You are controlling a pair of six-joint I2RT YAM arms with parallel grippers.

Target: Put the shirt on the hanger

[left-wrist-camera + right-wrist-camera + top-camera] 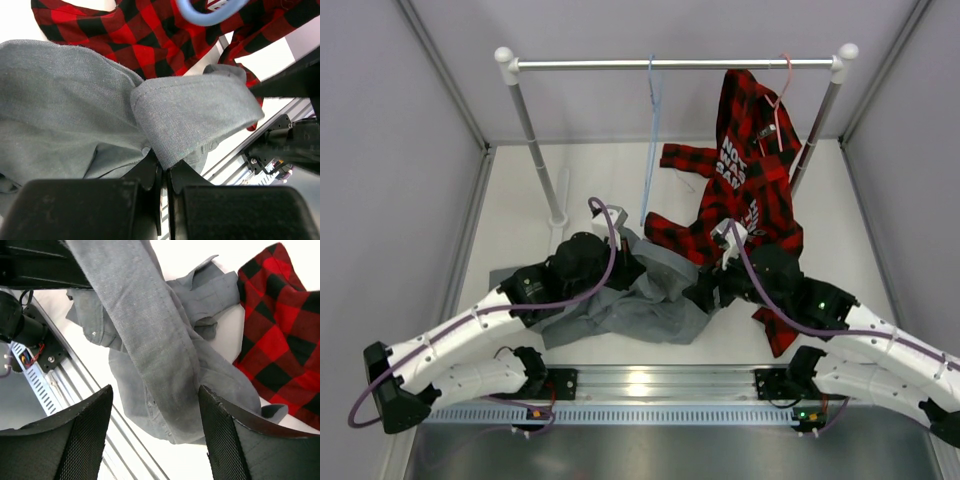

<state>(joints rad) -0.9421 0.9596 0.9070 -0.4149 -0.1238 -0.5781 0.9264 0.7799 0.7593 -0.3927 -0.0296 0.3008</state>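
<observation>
**Grey shirt on desk, left clamped, right not closed**

Shirt (640,300) lies crumpled on the desk (520,210) between the two arms, well below the rail (670,64). Hanger (650,140) hangs bare on that rail, edge-on to the top camera.

Left pincer (164,170): fingers together, pinching a folded grey edge (collar or cuff, can't tell which). Right pincer (155,388): fingers wide apart, with a long stitched grey band, probably the button placket, running through the gap. No contact visible.

My read is that this is the second grasp, before the lift.

How to do it well:
- Close right on the band only. The plaid shirt (745,170) drapes onto the desk just beside the grey one, and its hem is close in both wrist views. Don't catch it.
- Grip high on the band, near the collar, so the neck opening spreads when the arms part.
- Raise both arms together. The fabric is soft, so a one-sided pull will likely drag the heap or slip the left pinch.
- Get the shirt clear of the desk before heading for the hanger.

Count:
- shirts: 2 (one grey, one plaid)
- hangers: 2 (one blue and bare, one pink hanger (782,95) carrying the plaid)
- rail: 1
- arms: 2
</observation>
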